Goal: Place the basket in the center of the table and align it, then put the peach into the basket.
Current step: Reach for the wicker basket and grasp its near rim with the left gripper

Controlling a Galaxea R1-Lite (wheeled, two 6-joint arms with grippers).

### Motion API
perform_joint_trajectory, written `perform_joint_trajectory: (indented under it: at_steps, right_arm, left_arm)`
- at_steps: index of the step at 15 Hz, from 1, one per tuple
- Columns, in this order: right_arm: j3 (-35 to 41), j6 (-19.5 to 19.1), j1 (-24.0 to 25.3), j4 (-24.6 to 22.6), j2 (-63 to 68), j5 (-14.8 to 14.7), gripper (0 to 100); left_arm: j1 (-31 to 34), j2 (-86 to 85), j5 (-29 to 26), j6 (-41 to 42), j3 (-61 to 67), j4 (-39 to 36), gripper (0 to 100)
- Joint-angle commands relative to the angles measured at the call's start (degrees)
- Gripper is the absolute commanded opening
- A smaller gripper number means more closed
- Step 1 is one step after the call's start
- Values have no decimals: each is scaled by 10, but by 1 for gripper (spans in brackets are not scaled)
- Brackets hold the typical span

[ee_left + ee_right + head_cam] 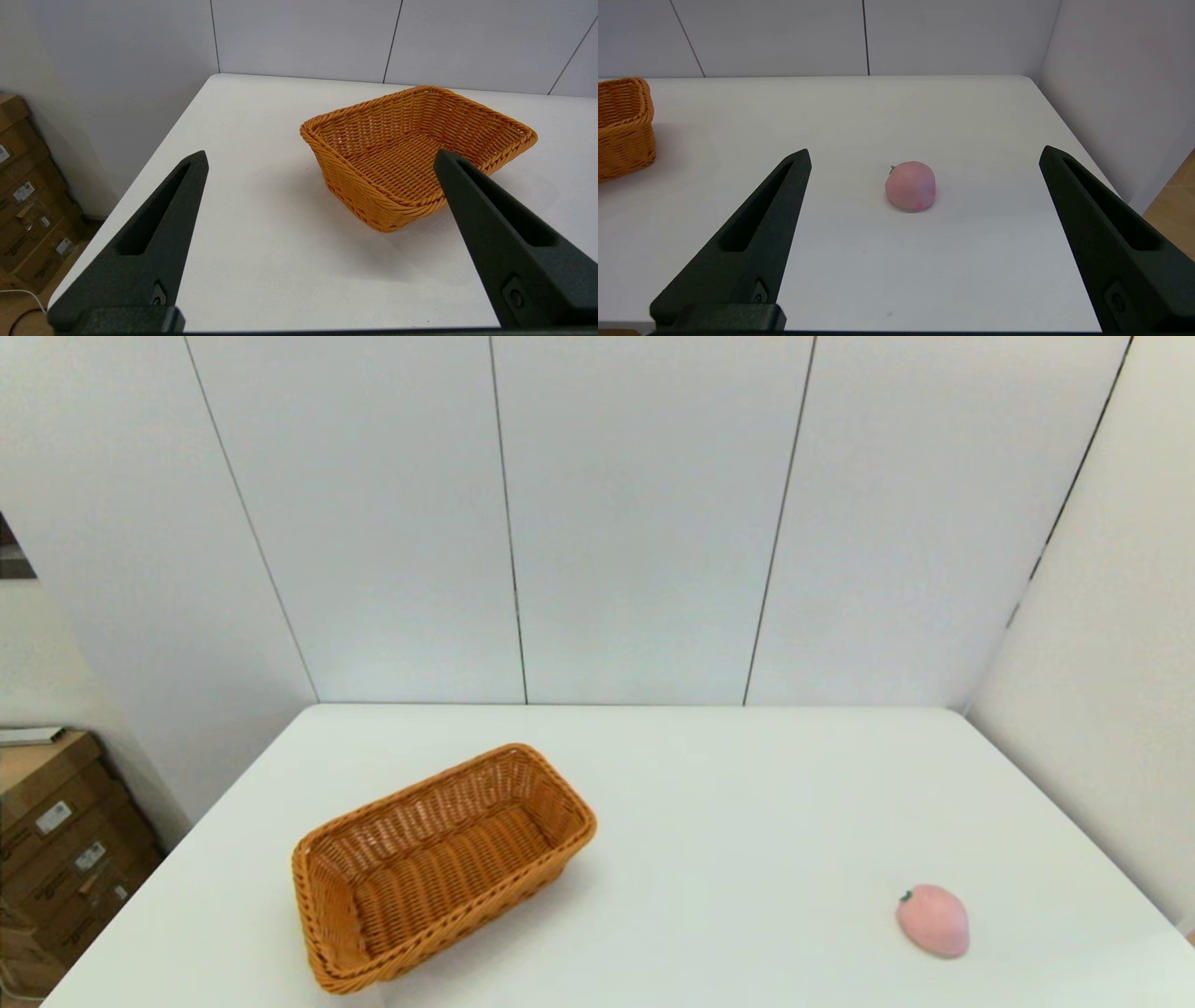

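Note:
An orange-brown wicker basket (439,863) lies askew on the left part of the white table (728,803), one corner near the front edge; it holds nothing. The pale pink peach (933,919) rests on the table's front right. Neither arm shows in the head view. In the left wrist view my left gripper (320,156) stands open, back from the table's near edge, with the basket (416,154) ahead of it and apart. In the right wrist view my right gripper (924,154) is open too, with the peach (910,185) ahead between the finger lines, untouched.
White wall panels (597,523) close the table's far side and right side. Cardboard boxes (56,840) are stacked on the floor off the table's left edge. The basket's end (623,126) shows far off in the right wrist view.

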Motion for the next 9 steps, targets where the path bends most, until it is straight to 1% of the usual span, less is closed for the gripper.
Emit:
perform_joint_trajectory:
  at_steps: [1,7,8,9]
  right_arm:
    - [0,0,0,0,0,0,100]
    - [0,0,0,0,0,0,100]
    - [0,0,0,0,0,0,100]
    - [0,0,0,0,0,0,100]
  left_arm:
    - [0,0,0,-1,0,0,100]
    - [0,0,2,-2,-6,-2,100]
    - [0,0,3,-16,-41,2,100]
    - [0,6,-1,-39,-89,28,100]
